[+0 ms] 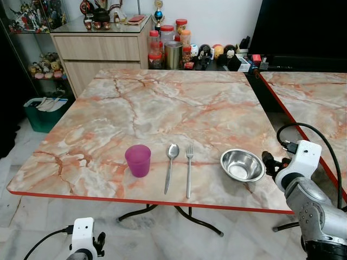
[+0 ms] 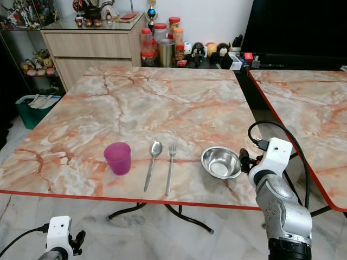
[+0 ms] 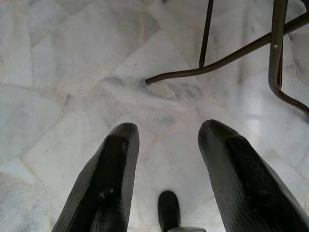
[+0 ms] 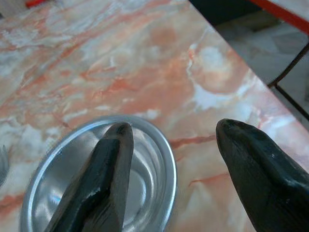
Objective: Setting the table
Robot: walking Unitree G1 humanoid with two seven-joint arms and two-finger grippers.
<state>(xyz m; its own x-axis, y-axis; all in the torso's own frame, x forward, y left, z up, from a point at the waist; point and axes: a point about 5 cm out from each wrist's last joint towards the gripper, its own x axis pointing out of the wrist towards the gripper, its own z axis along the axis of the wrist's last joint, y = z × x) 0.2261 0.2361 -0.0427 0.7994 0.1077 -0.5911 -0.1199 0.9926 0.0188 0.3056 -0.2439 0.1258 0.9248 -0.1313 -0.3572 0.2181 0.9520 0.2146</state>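
Along the front of the marble table (image 1: pixel 162 103) a purple cup (image 1: pixel 138 160), a spoon (image 1: pixel 171 165), a fork (image 1: pixel 188 170) and a steel bowl (image 1: pixel 242 164) lie in a row. My right gripper (image 1: pixel 269 161) is at the bowl's right side, just above table height. In the right wrist view it is open (image 4: pixel 174 128), both fingers outside the bowl (image 4: pixel 63 179), to the right of its rim. I cannot tell whether they touch it. My left gripper (image 3: pixel 169 126) hangs open below the table's front edge, over the floor.
A second marble table (image 1: pixel 314 97) stands to the right across a narrow gap. At the back are a cabinet (image 1: pixel 97 49), jars (image 1: pixel 173 51) and small figures. A green bin (image 1: pixel 46 111) sits on the floor at left. Metal table legs (image 3: pixel 212 72) cross the tiled floor.
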